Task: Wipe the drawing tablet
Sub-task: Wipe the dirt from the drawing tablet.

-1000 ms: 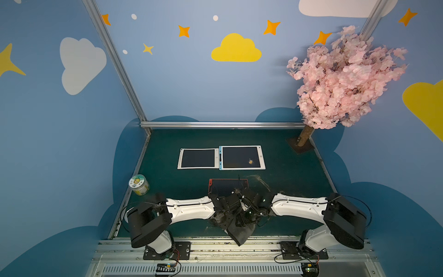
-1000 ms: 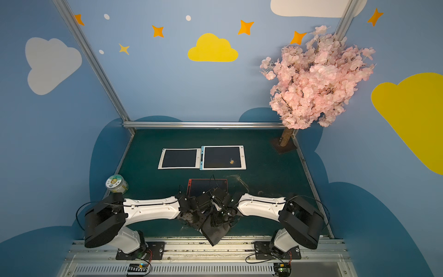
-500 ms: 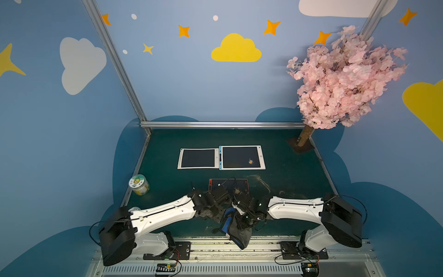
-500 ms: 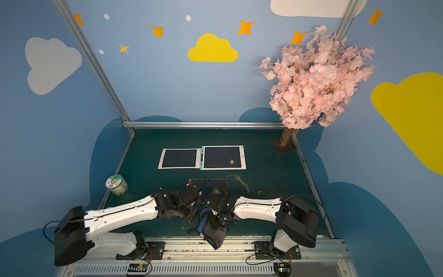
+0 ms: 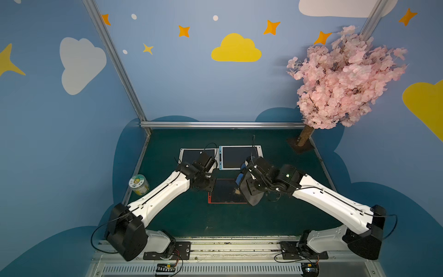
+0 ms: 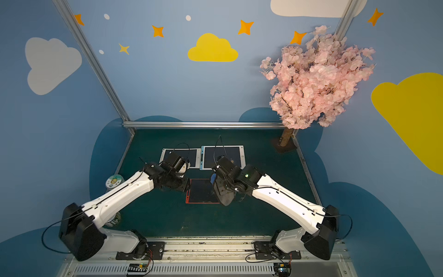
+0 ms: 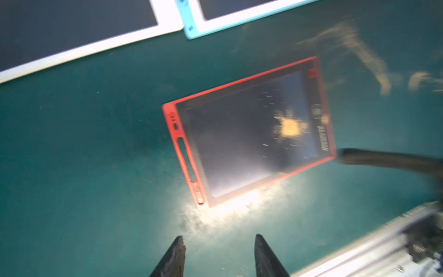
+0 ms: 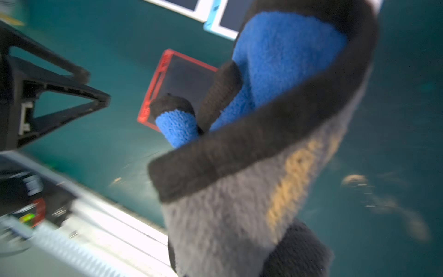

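OK, target looks like the red-framed drawing tablet with the dark screen (image 5: 225, 191). It lies flat mid-table on the green felt mat (image 5: 239, 223), nearer the robot than the other two tablets. A yellowish crumbly smudge (image 7: 290, 127) sits on the screen toward the right arm's side, with a few faint marks around it.

The right gripper (image 5: 248, 178) is clamped on a knitted mitt (grey body, black band, blue fingertips) (image 8: 239, 191), its fingers buried in the fabric. The mitt hangs over the tablet's right edge. Can't tell if it touches the screen.

The left gripper (image 7: 218, 239) has its jaws partly apart with nothing between them. It's over bare mat just beside the tablet's left side.

My read is that the wipe stroke hasn't landed yet. To do it well:
- Lower until the grey pile lies flat on the screen, not just the dangling tip.
- Sweep through the smudge and off the right edge onto open mat, not toward the other tablets.
- The tablet will probably slide, so pin its left frame with the left gripper first.
- Keep pressure light, since the screen seems to mark easily.

Beyond it, a white-framed tablet (image 5: 189, 156) and a light-blue-framed tablet (image 5: 239, 157) lie side by side. There's loose tan debris (image 7: 359, 48) on the mat to the right. A clear jar with a printed lid (image 5: 139, 184) stands at the left mat edge, and a pink blossom tree (image 5: 342, 79) fills the far right corner.
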Controlling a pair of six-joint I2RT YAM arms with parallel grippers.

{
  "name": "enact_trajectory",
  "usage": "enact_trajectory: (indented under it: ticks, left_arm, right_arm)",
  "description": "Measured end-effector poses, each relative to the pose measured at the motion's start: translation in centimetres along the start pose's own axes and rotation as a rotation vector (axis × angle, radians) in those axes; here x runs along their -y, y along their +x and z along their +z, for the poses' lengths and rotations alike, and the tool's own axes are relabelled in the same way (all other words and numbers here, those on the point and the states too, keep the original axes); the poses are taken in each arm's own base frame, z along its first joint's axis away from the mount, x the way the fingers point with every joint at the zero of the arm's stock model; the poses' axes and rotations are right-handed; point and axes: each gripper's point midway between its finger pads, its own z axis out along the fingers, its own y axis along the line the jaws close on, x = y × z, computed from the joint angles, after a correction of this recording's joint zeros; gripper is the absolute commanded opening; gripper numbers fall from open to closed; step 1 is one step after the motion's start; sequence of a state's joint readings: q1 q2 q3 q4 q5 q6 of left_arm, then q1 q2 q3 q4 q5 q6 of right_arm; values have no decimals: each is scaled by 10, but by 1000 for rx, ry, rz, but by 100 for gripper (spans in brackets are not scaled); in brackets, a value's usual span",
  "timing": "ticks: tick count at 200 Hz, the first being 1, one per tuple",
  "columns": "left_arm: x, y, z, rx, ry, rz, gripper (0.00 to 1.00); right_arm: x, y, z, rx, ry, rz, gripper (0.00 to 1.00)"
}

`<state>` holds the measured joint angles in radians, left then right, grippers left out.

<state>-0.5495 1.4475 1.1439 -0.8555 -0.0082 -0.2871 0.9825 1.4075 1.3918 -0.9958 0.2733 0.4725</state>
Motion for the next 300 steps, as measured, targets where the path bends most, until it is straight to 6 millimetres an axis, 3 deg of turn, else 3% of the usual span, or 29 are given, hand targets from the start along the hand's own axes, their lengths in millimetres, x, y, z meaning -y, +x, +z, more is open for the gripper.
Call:
enact_trajectory:
  ticks: [23, 53, 86, 111, 122, 142, 199, 241, 267, 300]
  left_arm:
    - [-23, -1, 28, -107, -47, -14, 46]
    - [-34, -7, 44, -173, -67, -5, 46]
    - [-36, -17, 61, -212, -56, 2, 45]
    - [-36, -14, 74, -252, -43, 4, 43]
    - [-36, -12, 78, -266, -40, 5, 38]
    - [-36, -10, 80, -276, -34, 6, 18]
    - [-33, -7, 85, -293, -16, 4, 17]
    - [-33, 0, 92, -301, -26, -23, 17]
    - [-36, 16, 102, -326, -37, -56, 16]
    - [-35, 20, 106, -291, -33, -94, 16]
  right_arm:
    - [7, -23, 24, -25, 132, -70, 0]
    - [7, -36, 60, -90, 220, -160, 0]
    - [-8, -46, 86, -135, 191, -182, 0]
    - [-26, -46, 101, -181, 121, -159, 0]
    - [-34, -46, 108, -206, 92, -149, 0]
    - [-47, -44, 122, -245, 45, -134, 0]
    - [-61, -26, 133, -311, -30, -84, 0]
    - [-58, -13, 144, -339, -15, -44, 0]
    - [-55, -10, 148, -331, 4, -17, 0]
    - [-48, -13, 141, -296, 24, -3, 0]
